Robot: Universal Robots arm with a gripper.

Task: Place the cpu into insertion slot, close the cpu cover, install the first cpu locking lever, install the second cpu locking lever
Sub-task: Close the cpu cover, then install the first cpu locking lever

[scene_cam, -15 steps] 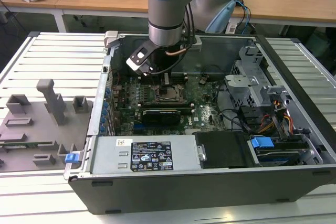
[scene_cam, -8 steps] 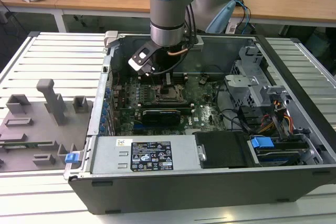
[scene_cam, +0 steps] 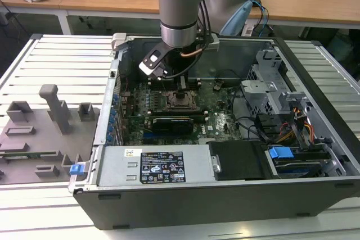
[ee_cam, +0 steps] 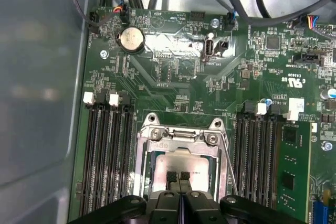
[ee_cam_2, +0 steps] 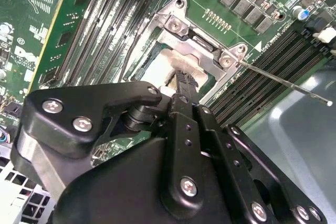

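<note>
The flat, square, pale silver-grey cpu [ee_cam: 181, 162] sits in the dark, metal-rimmed insertion slot [ee_cam: 139, 166] directly under my gripper [ee_cam: 177, 176]. My fingertips are pressed together on nothing, at its top. Just beside them a thin metal lever rod [ee_cam_2: 283, 81] juts outward.

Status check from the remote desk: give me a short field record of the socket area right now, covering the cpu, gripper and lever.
cpu: lying flat in the insertion slot, pale top showing
gripper: fingertips together, directly over the cpu's middle
lever rod: runs from a socket corner out across the memory slots
cover state: cannot tell
</note>
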